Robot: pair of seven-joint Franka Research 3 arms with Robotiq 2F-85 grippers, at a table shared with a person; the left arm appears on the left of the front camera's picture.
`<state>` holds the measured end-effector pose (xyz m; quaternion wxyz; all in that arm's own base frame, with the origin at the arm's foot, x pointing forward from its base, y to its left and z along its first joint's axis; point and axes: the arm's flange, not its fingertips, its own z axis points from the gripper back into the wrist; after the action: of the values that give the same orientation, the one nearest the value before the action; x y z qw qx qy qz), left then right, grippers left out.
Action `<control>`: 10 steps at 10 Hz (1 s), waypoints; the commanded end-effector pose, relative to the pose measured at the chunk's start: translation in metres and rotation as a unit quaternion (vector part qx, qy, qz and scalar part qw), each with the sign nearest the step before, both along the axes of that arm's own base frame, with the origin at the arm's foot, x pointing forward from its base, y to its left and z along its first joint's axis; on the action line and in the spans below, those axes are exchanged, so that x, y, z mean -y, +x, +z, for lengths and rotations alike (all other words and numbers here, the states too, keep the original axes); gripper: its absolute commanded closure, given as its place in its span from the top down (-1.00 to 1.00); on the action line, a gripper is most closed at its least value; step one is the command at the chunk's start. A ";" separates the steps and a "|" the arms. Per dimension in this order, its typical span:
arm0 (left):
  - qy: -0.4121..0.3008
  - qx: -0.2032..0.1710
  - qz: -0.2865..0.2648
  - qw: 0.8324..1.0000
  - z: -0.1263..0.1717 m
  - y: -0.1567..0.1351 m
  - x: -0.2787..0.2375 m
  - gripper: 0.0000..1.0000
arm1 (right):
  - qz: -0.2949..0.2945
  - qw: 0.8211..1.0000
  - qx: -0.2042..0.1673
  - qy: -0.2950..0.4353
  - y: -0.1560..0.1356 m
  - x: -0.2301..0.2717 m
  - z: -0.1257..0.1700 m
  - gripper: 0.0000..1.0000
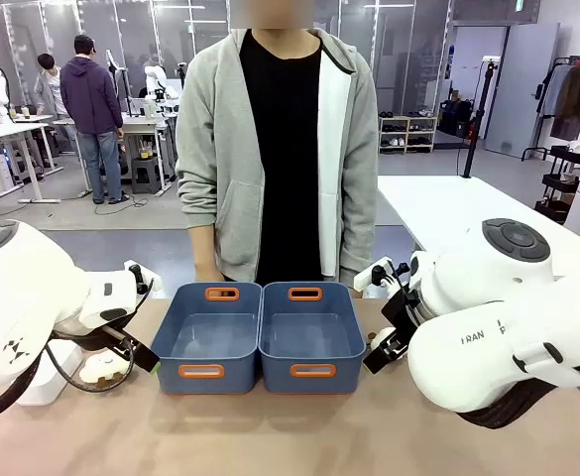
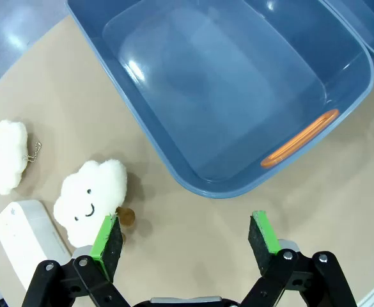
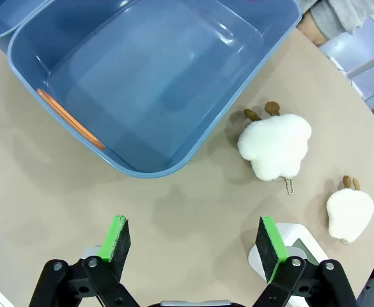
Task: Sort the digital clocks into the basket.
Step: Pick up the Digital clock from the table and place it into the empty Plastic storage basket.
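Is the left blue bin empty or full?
Empty: the left blue bin shows a bare floor, and a white clock lies outside it.

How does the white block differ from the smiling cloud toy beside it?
The clock is a smooth, plain block with rounded corners; the toy is fluffy and cloud-shaped. The toy shows a smiling face; the clock's visible side looks blank. Both are whitish and lie on the table outside the bin.

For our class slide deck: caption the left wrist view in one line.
Open left gripper over the table near an empty blue basket, a cloud plush and a digital clock.
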<state>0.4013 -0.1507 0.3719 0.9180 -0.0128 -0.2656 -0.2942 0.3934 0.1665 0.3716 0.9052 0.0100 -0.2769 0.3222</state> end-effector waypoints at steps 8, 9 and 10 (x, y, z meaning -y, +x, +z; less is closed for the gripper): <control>-0.174 -0.061 -0.027 0.982 0.071 -0.005 -0.036 1.00 | 0.000 0.984 -0.101 0.148 0.015 0.030 0.101 1.00; -0.200 -0.081 -0.041 0.976 0.077 -0.010 -0.048 1.00 | 0.003 0.980 -0.123 0.154 0.011 0.038 0.105 1.00; -0.261 -0.115 -0.062 0.956 0.086 -0.016 -0.064 1.00 | 0.024 0.966 -0.156 0.205 0.004 0.051 0.115 1.00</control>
<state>0.3806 -0.1110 0.4613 0.8954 -0.2509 -0.2540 -0.2658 0.3965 0.1338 0.4893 0.9145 0.2121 -0.2154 0.2691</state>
